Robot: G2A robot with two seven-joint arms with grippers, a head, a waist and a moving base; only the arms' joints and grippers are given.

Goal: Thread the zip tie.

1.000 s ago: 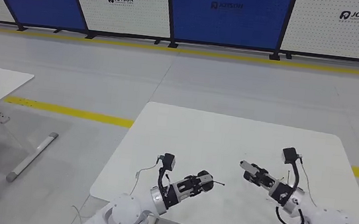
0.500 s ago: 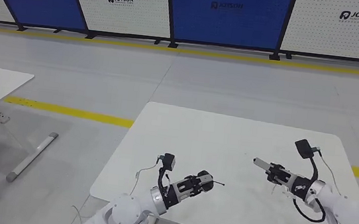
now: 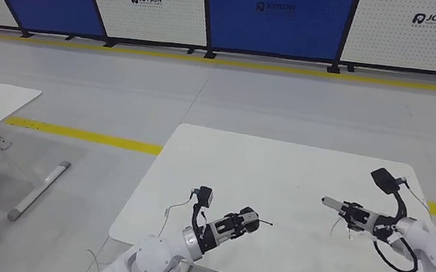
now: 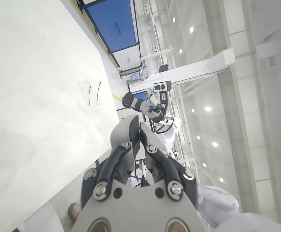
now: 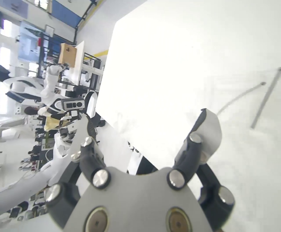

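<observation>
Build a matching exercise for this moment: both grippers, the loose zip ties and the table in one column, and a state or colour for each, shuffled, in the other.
Column one:
1. left gripper
2. right gripper
3. zip ties
4. table

Column two:
A. lying loose on the table
B. fingers open
C. white
D. fingers shut

Pairs: 1-D, 2-B, 3-A, 4-C.

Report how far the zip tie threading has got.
Done: nothing looks threaded. Two loose zip ties lie unlooped on the table.
In hand: the left gripper has its jaws shut, with a thin dark strip poking out, seemingly a tie. The right gripper hangs open-jawed near the loose ties.
Left: feeding a tail through its head.
</observation>
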